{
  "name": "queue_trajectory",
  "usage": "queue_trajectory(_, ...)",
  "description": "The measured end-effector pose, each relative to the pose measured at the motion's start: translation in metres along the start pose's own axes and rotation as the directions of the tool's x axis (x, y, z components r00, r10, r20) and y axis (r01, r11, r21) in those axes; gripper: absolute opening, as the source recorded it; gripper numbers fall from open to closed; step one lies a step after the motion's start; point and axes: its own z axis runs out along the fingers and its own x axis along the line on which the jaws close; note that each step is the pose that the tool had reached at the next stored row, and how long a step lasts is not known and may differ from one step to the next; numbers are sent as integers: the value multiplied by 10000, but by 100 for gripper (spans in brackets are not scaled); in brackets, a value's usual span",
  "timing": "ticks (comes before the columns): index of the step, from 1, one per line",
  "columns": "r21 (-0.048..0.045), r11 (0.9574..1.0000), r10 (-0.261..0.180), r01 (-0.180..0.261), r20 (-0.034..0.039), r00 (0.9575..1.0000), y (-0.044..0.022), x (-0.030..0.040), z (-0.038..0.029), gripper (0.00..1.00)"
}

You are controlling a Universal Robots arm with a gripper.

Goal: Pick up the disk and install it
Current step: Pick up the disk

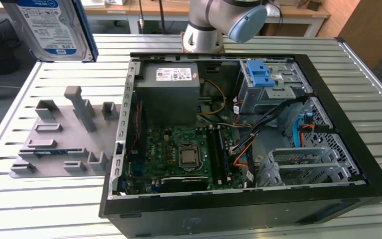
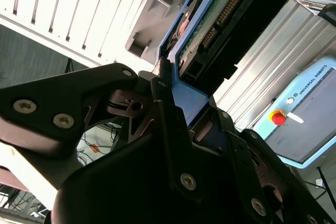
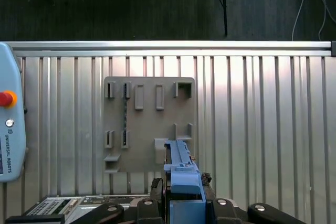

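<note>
Up over the slotted grey rack [image 1: 68, 142], the gripper [image 2: 186, 100] is pinching the disk [image 1: 53, 26] by its blue frame, holding it well clear of the slots, seemingly so nothing snags

Cables [image 1: 264, 124] across open case [image 1: 244, 211]

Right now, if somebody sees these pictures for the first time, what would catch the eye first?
The disk hangs in the air at the exterior view's upper left, its blue carrier frame clamped between the fingers of the gripper, as the first wrist view shows. The open computer case lies on the slatted metal table with its motherboard exposed. A grey fixture plate sits at the exterior view's left of it.
</note>
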Motion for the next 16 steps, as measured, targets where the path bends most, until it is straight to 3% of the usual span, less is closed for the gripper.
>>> queue_trajectory(8, -10, 10000, 2, -2, 0, 10000, -164, 7, -4, 36)
queue_trajectory(16, -11, 10000, 1, -1, 0, 10000, -214, 150, -12, 36)
